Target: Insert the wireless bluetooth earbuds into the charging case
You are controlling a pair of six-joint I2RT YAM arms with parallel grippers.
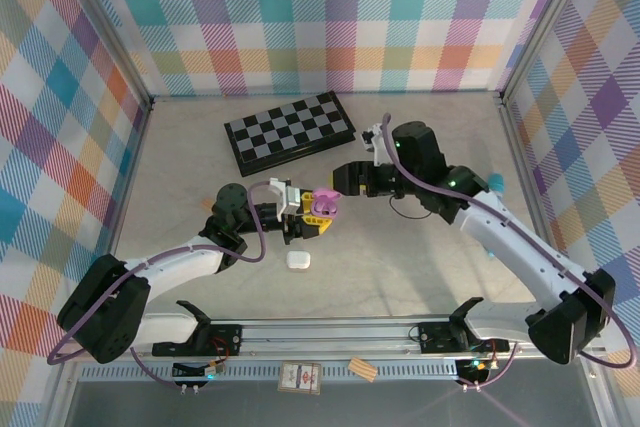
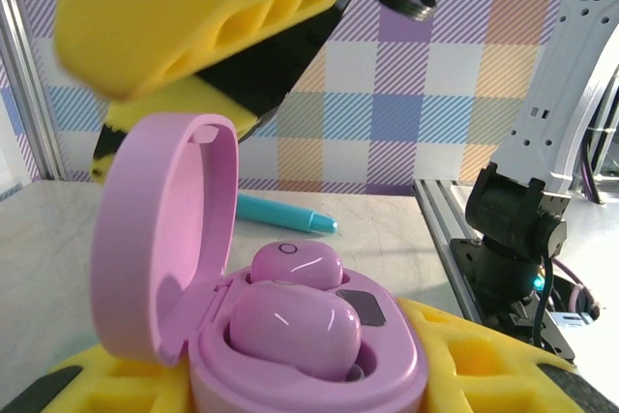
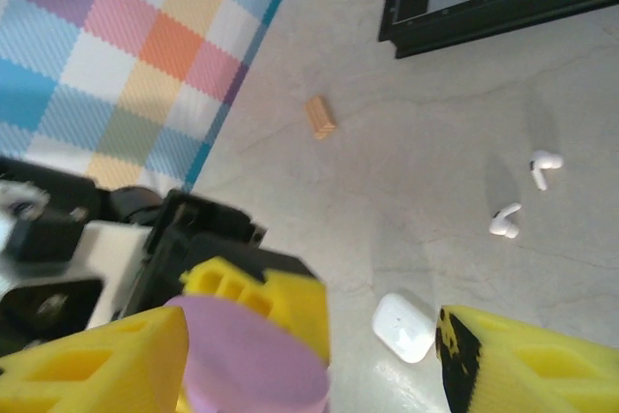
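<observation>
An open lilac charging case is held above the table with my left gripper shut on it, yellow pads on both sides. Its lid stands up at the back. Two lilac earbuds sit in its wells, the rear one behind the front one. My right gripper hovers open right at the lid; its fingers are spread wide, and the lid's back lies by the left one. Two white earbuds lie loose on the table.
A shut white case rests on the table below the grippers. A folded chessboard lies at the back. A small wooden block sits near the left wall. A teal pen lies on the table beyond the case.
</observation>
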